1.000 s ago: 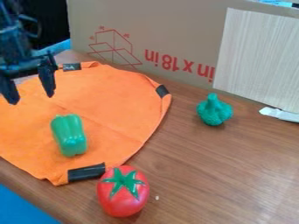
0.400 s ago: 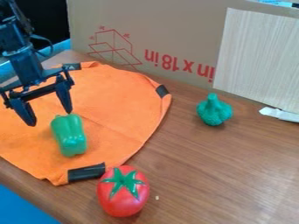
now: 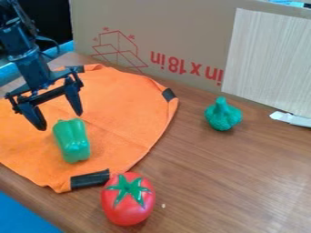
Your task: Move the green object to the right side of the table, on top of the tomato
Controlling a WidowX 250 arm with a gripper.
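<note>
1. We see the tool (image 3: 59, 120) has come nearer the tomato (image 3: 127, 202), its fingers wide.
2. Our green pepper (image 3: 72, 142) lies up-left of the tomato in view.
3. Released off-centre, it could roll off the tomato's rounded top.

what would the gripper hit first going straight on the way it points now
Probably the green pepper, in line with the gripper; depth is unclear, so the orange cloth might come first.
</note>
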